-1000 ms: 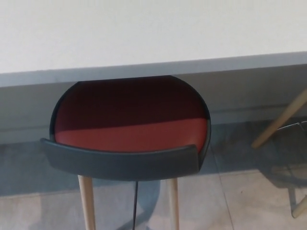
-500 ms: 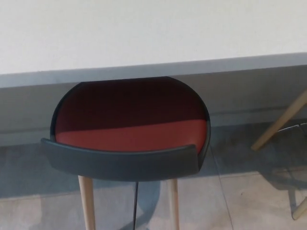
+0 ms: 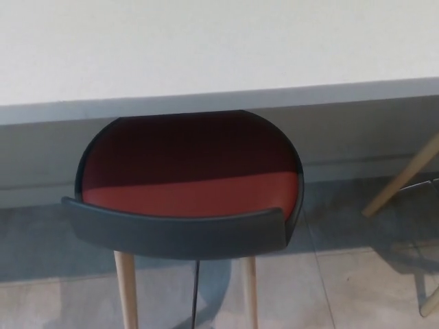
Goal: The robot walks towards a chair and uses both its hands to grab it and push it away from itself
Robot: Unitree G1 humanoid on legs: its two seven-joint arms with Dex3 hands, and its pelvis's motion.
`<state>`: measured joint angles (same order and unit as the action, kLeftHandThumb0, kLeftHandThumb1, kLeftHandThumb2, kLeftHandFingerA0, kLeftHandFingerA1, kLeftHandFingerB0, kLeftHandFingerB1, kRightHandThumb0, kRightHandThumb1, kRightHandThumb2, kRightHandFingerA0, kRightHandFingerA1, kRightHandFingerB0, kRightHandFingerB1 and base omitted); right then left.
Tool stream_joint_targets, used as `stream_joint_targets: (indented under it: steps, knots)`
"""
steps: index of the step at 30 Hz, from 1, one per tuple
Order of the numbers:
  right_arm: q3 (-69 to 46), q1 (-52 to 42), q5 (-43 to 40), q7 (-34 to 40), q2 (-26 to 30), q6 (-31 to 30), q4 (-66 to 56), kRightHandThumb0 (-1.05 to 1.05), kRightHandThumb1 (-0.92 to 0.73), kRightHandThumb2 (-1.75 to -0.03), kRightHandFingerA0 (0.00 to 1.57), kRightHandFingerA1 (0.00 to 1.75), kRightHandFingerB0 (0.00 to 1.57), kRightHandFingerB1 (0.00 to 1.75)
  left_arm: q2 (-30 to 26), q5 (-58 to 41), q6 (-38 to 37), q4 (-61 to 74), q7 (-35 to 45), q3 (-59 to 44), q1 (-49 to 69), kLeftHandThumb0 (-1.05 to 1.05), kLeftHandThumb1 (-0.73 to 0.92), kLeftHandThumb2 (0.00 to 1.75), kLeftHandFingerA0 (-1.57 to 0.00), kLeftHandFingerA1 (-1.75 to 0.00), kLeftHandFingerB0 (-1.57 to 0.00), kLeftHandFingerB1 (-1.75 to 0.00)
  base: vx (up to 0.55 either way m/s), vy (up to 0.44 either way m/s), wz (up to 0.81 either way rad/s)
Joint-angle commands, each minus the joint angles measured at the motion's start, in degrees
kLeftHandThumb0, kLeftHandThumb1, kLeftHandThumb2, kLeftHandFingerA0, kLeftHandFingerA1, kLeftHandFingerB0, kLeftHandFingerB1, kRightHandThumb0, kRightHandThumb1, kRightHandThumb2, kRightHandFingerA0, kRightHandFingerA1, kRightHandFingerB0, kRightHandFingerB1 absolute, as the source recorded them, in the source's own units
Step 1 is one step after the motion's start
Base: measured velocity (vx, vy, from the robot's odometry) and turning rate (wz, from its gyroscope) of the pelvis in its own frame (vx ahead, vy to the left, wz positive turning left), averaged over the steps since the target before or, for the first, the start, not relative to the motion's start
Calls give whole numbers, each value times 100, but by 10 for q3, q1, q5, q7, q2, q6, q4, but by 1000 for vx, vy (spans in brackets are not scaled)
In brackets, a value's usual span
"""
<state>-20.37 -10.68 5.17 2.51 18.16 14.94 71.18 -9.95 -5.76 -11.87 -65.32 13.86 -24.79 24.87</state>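
A chair with a red seat (image 3: 192, 185) and a dark grey curved backrest (image 3: 175, 233) stands directly below me, its front half tucked under the white table (image 3: 206, 48). Two pale wooden legs (image 3: 125, 291) reach down to the floor. The backrest faces me. Neither of my hands shows in the head view.
The table's grey front edge (image 3: 219, 101) crosses the whole picture above the seat. Wooden legs of another chair (image 3: 401, 184) stand at the right edge. A thin black cable (image 3: 195, 295) hangs under the seat. Grey tiled floor lies below.
The picture has drifted a few pixels right and down, which is the camera moving. The chair itself has not moved.
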Motion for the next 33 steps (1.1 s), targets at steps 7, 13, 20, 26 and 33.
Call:
stream_joint_targets:
  steps: [7,13,20,26,33]
  knots:
    - [13,-2,-31,-17,8,-19,-13,-38,-34,-94,0,51,0,50,2,-30,28,43,22,7,18,-35,49,102,-2,-53,0,-49,0,0,0]
    - [19,1,-34,-14,6,-20,-17,-73,-46,-84,14,51,6,36,-5,-35,29,1,6,3,-13,-57,64,60,-15,-41,-16,-29,0,0,0]
    - [36,-4,-26,-16,9,-13,-10,-39,-29,-93,0,50,0,51,-13,-29,20,-9,3,12,-4,-59,65,60,-15,-44,-17,-28,0,0,0]
    - [54,-8,-25,-32,24,-5,-5,-79,-47,-87,6,46,5,26,-21,-35,24,-45,-4,6,-24,-56,64,60,-16,-37,-18,-28,0,0,0]
    - [78,-4,-17,-39,39,0,4,-91,-54,-91,13,46,7,15,-23,-25,13,-42,-6,23,-23,-59,65,60,-18,-42,-16,-28,0,0,0]
